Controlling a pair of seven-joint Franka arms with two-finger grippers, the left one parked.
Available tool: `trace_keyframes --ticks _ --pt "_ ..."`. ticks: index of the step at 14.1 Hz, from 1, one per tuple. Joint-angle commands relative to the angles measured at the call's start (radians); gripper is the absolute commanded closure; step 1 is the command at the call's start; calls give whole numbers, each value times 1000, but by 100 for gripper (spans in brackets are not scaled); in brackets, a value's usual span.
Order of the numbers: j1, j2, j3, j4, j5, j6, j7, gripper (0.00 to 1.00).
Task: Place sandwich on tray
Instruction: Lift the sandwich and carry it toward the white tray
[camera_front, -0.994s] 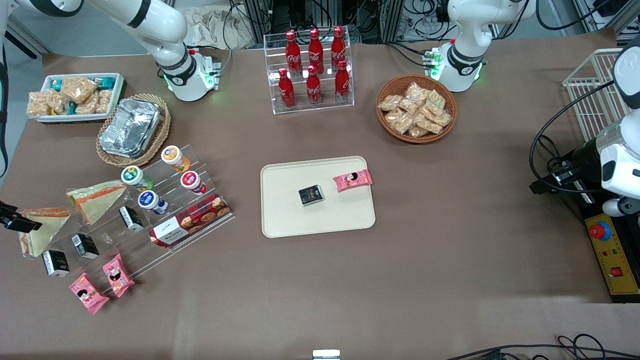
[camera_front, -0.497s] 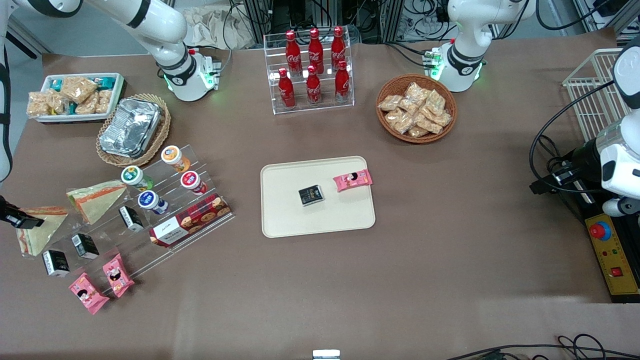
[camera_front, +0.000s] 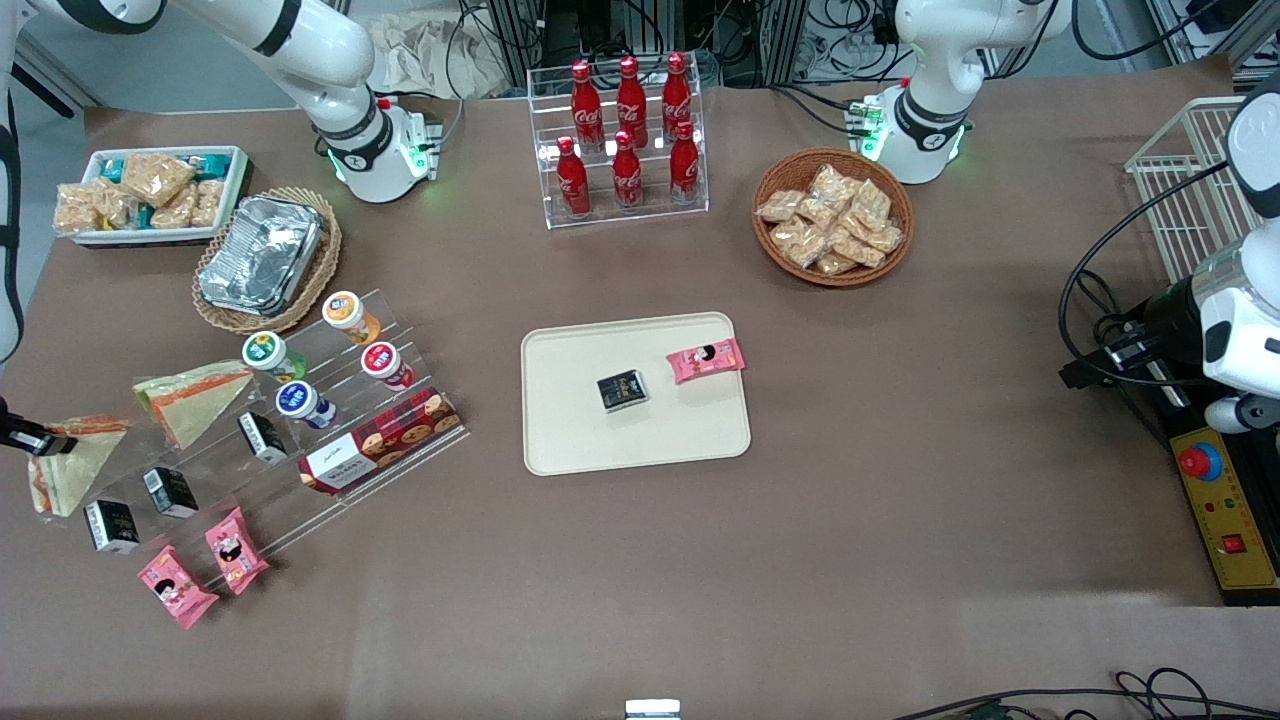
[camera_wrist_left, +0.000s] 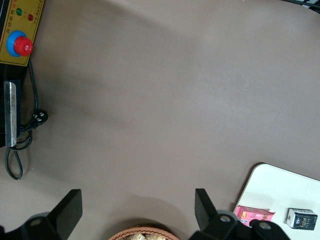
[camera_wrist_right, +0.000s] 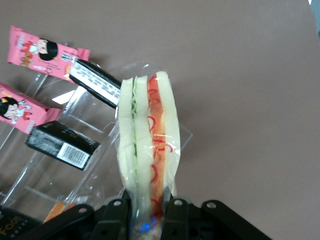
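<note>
The sandwich (camera_front: 62, 465) is held at the working arm's end of the bench (camera_front: 900, 520), on the end of the clear stepped rack (camera_front: 300, 440), and the gripper (camera_front: 30, 439) is seen at its wide end. In the right wrist view the fingers (camera_wrist_right: 116, 215) are clamped on the wrapped edge of the sandwich (camera_wrist_right: 147, 145), so that the wedge juts out from the gripper (camera_wrist_right: 145, 217) with its bread layers and orange-red filling edge-on. It has only just been gripped and is not yet lifted from the rack.

The step in hand is judged to be the grasp of the sandwich; the tray (camera_front: 560, 440) lies well apart, nearer the middle of the bench. The grip is taken on thin wrap and soft bread, so a steady, unhurried move is called for; a slip or a swing of the wedge is a risk. Enough height should be kept to pass over the rack, the small dark boxes (camera_front: 165, 492) and the second sandwich (camera_front: 190, 397).

On the tray a dark packet (camera_front: 622, 390) and a pink packet (camera_front: 706, 360) are already lying, so the bare part nearer the working arm is the better place for release.
</note>
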Motion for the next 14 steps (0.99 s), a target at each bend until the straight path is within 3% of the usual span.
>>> trace_keyframes --ticks 1,4,7,10,14 --pt "5 -18 8 96 25 -182 -44 100" --pt "64 -62 11 225 29 -469 -41 100" --pt "153 -148 12 240 57 -529 35 100" --pt "241 -175 9 240 173 -577 265 100" --pt "425 -178 12 240 249 -565 692 100"
